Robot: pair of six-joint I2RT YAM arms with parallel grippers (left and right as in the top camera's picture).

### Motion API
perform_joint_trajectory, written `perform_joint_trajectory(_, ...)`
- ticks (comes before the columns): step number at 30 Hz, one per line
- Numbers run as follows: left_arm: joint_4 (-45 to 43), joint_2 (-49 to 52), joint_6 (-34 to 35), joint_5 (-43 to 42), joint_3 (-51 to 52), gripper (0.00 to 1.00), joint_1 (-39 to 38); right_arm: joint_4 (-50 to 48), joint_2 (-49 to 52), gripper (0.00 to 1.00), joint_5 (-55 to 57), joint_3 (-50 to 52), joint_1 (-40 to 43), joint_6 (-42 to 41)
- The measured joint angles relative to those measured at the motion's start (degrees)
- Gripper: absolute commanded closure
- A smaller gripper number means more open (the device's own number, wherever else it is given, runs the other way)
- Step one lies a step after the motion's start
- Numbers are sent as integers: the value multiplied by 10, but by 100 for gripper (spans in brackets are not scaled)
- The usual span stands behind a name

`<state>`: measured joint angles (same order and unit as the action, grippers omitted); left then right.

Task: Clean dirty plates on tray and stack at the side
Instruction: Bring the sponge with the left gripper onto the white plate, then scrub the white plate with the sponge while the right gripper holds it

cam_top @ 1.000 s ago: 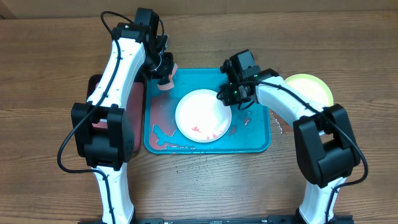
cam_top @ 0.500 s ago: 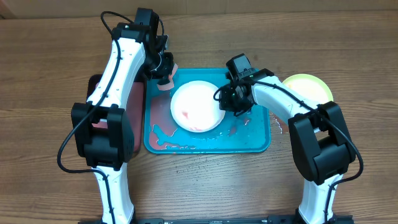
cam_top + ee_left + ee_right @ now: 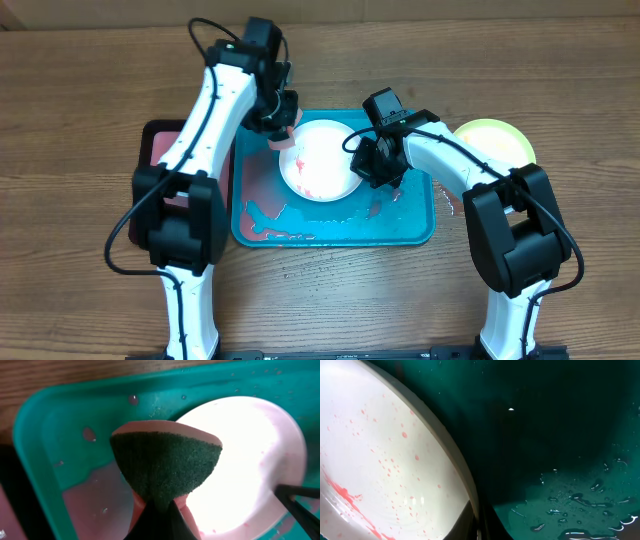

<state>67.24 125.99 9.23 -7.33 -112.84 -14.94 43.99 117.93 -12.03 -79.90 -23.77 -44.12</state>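
A white plate with red smears is tilted up on the teal tray. My right gripper is shut on the plate's right rim; the wrist view shows the rim between the fingers. My left gripper is shut on a pink-and-green sponge, held at the plate's upper left edge. A yellow-green plate lies on the table to the right of the tray. The light blue plate is not visible.
A dark-rimmed pinkish-red tray lies left of the teal tray, mostly under my left arm. Pink water pools on the teal tray's left part, and drops lie on its right part.
My left gripper has moved right with the sponge to the plate's upper left edge. My right gripper has turned the plate clockwise and shifted it toward the back of the tray.
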Motion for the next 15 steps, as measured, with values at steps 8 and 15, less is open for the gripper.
perform_joint_trajectory(8, -7, 73, 49, 41, 0, 96, -37, -3, 0, 96, 0, 0, 0, 0)
perform_joint_trajectory(15, -10, 97, 61, 66, -2, 96, -63, -3, 0, 96, 1, 0, 0, 2)
